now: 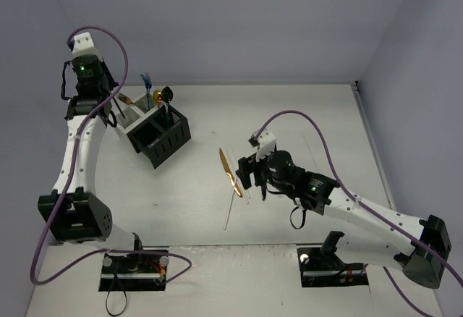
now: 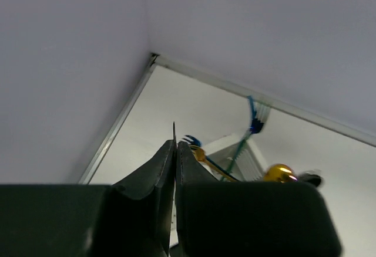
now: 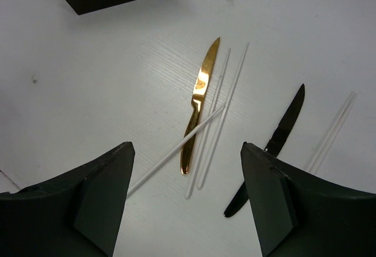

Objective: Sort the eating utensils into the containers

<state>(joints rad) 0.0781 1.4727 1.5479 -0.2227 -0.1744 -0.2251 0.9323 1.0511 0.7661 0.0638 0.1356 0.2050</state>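
White desk (image 1: pixel 304 114), as seen from the top external and right wrist views. Far left: cluster of mesh bins (image 1: pixel 168 145). Centre: gold knife (image 3: pixel 198 107), its handle crossed by one thin clear stick (image 3: pixel 158 166), with two parallel sticks (image 3: pixel 230 93) just beside it. To the right, apart, lie a black knife (image 3: pixel 276 145) and a further stick (image 3: pixel 332 129).

Pale walls (image 1: pixel 217 20) (lavender-tinged), white table (image 1: pixel 304 114)

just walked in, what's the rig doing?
Sorting utensils, partway. Left fingers are shut on a thin utensil beside the bins, which hold a blue fork and others. Right fingers hang open over a gold knife, a black knife and clear pieces lying on the table.
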